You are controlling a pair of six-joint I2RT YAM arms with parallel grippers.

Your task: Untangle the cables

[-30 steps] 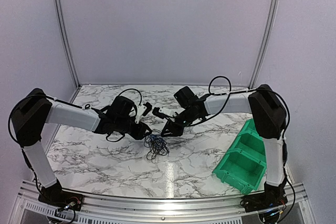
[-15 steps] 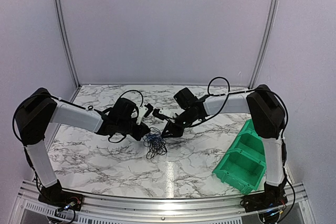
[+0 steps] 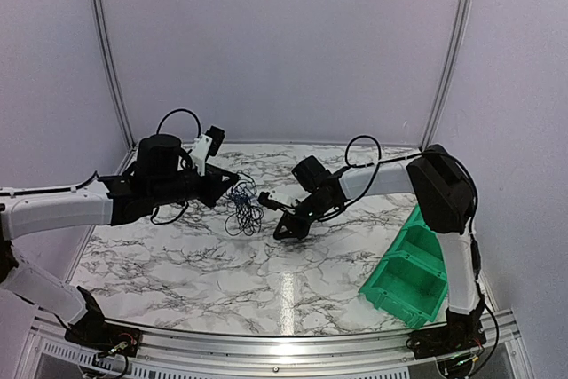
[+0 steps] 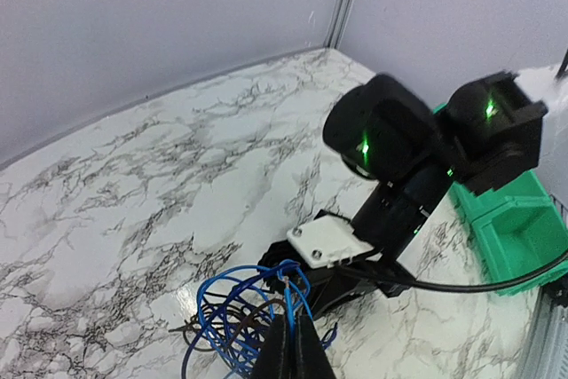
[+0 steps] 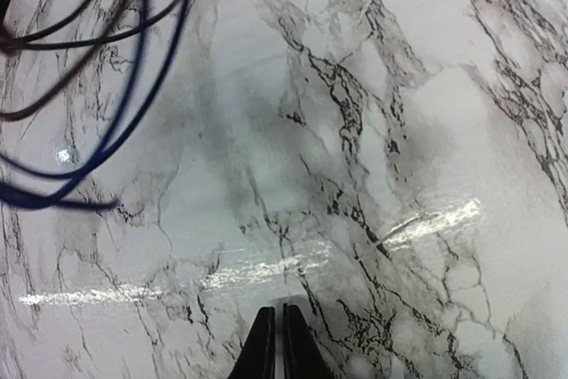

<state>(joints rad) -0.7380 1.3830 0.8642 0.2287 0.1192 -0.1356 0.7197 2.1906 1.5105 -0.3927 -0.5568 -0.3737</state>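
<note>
Blue-black cables [image 3: 241,210] now hoisted leftward off marble [image 3: 177,264] | left gripper [image 4: 293,339] pinching a strand | right gripper [image 5: 273,330] closed empty | tangle not yet separated

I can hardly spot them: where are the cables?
In the top view, the cables hang left of centre from the shut left gripper, above the table, with the right gripper to their right.

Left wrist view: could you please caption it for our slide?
Shut left end effector holding the tangled blue and black cables over the marble table.
</note>
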